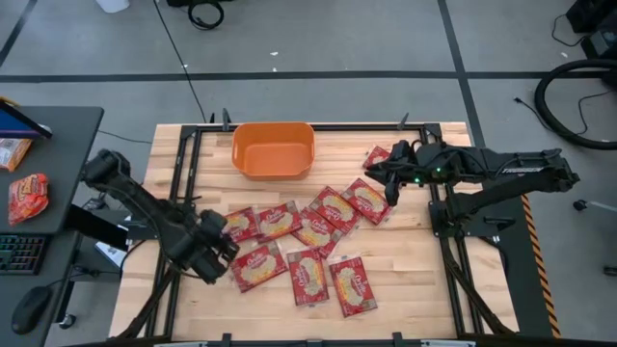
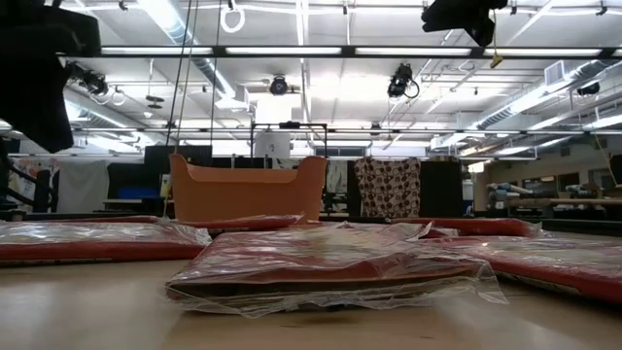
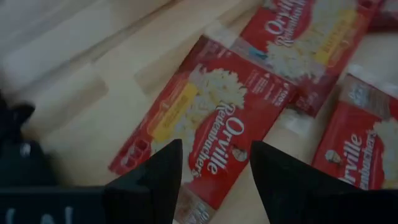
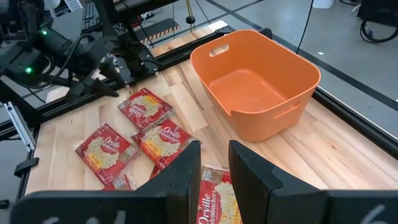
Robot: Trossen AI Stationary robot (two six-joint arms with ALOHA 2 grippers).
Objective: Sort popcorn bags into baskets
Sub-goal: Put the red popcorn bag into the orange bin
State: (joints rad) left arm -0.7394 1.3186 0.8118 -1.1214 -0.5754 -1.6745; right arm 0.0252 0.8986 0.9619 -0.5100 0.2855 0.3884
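Several red popcorn bags (image 1: 315, 231) with cream-yellow labels lie flat and partly overlapping across the middle of the wooden table. The orange basket (image 1: 273, 149) stands with nothing in it at the far edge and shows in the right wrist view as the orange basket (image 4: 258, 81). My left gripper (image 1: 222, 253) hovers open over the leftmost bags; in its wrist view its fingers stand apart above a bag (image 3: 205, 118) without touching it. My right gripper (image 1: 390, 185) hangs open, well above the rightmost bags (image 4: 158, 140).
One more bag (image 1: 377, 155) lies near the right arm at the far right. Black frame rails (image 1: 193, 145) border the table. A side desk at the left carries snack packets (image 1: 27, 198), a keyboard and a mouse. Bare wood shows along the near edge.
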